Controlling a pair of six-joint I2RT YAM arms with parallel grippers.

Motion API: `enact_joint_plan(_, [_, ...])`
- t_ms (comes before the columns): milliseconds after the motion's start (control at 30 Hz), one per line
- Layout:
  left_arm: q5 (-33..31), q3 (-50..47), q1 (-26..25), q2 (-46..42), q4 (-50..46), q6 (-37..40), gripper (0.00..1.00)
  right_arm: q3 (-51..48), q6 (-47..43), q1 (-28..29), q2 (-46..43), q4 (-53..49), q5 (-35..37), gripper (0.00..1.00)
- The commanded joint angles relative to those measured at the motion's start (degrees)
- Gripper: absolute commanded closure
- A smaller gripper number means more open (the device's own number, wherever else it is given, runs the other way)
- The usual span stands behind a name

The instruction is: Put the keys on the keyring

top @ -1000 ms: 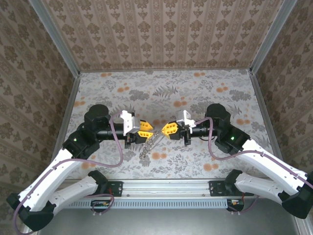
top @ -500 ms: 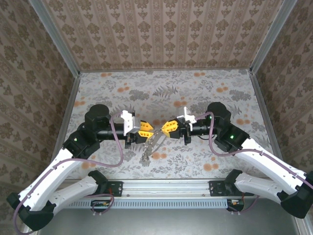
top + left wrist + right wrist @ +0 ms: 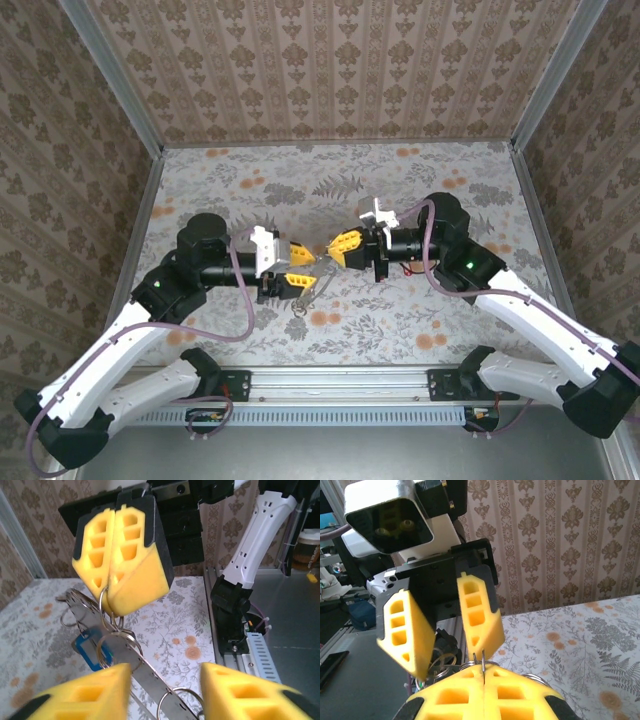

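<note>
Right gripper (image 3: 334, 250) is clenched on one thin wire loop of the keyring (image 3: 308, 290), which hangs in the air between the two arms, above the table (image 3: 420, 190); seen from the left wrist, its yellow fingers (image 3: 120, 565) press together with the loop nipped at their tips; left gripper (image 3: 165, 680) is released, jaws apart, and the grey strap (image 3: 142, 670) runs down through the gap, though whether it brushes a pad I cannot tell; a blue plastic tag (image 3: 87, 649) dangles among several rings just beside the strap; which hanging pieces are keys I cannot tell.

The bunch is probably light; the wire loops look stiff, springy and slick, likely to twist or slide out of the pads; the dangling parts should swing with any jolt; the steadiest hold is likely across the strap's flat face, or on a ring close to its split; a key is best taken by its broad head.

No brand or writing is readable; the tag's face is too small to tell.
</note>
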Motion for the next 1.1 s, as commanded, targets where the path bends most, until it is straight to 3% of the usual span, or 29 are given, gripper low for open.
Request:
enact_joint_plan(0, [-5.48,0.01,-1.93,0.21,-0.97,1.39,0.49,2.89,1.89,-0.62,0.13,0.70,-0.31,1.00])
enact_joint_plan(100, [-13.18,-0.37,-4.38,0.33,-0.86,3.03,0.43,3.26,2.95,-0.85,0.55,1.13,-0.02,1.00])
enact_joint_plan(300, [-20.85,-0.70,-7.28,1.91,-0.38,4.91,0.45,3.61,4.61,-0.89,1.19,1.88,0.90,1.00])
enact_joint_plan(433, [-25.45,-1.65,-8.22,2.39,0.48,5.77,0.58,3.61,6.15,-1.07,1.69,2.87,0.81,1.00])
enact_joint_plan(533, [-26.28,-2.02,-8.29,2.03,0.41,6.28,0.75,3.69,6.75,-1.41,1.76,2.89,0.83,1.00])
enact_joint_plan(700, [-26.39,-2.75,-8.29,2.12,0.24,6.54,0.83,3.08,8.27,-2.27,1.57,4.20,0.89,1.00])
enact_joint_plan(767, [-26.98,-2.77,-8.38,2.55,0.13,6.41,0.81,3.08,8.71,-2.47,1.77,4.34,1.03,1.00])
enact_joint_plan(900, [-28.63,-3.30,-8.31,2.13,1.37,5.91,0.60,3.68,10.23,-3.15,2.31,3.76,1.63,1.00])
enact_joint_plan(1067, [-30.64,-3.67,-8.33,2.40,1.37,5.82,0.57,5.59,13.44,-4.90,3.10,1.62,3.37,1.00])
